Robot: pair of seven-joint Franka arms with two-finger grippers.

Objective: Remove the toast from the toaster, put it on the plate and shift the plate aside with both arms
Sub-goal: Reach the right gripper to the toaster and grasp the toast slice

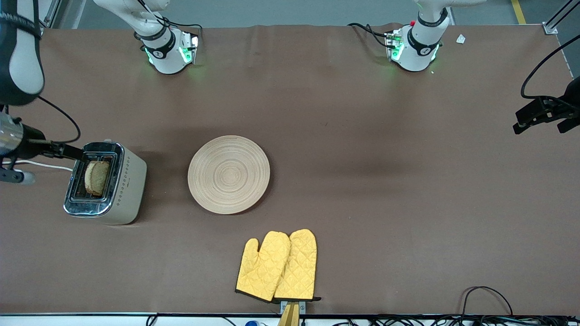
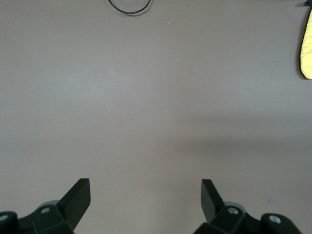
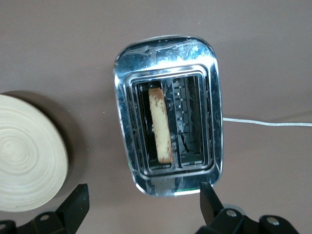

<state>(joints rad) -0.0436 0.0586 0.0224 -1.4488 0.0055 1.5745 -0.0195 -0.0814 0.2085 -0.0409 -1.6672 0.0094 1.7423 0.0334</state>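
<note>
The toast (image 1: 96, 177) stands upright in a slot of the chrome-topped toaster (image 1: 127, 185) at the right arm's end of the table. The right wrist view looks straight down on the toast (image 3: 160, 126) in the toaster (image 3: 168, 48). My right gripper (image 1: 63, 151) (image 3: 145, 187) hangs open and empty over the toaster's end farther from the front camera. The round beige plate (image 1: 229, 174) (image 3: 24, 156) lies bare beside the toaster, toward the table's middle. My left gripper (image 1: 543, 115) (image 2: 145, 183) is open and empty over bare table at the left arm's end.
A pair of yellow oven mitts (image 1: 278, 267) (image 2: 307, 48) lies nearer to the front camera than the plate. The toaster's white cord (image 1: 45, 165) (image 3: 268, 123) runs off the table's end. A black cable loop (image 1: 487, 294) (image 2: 129, 10) lies at the front edge.
</note>
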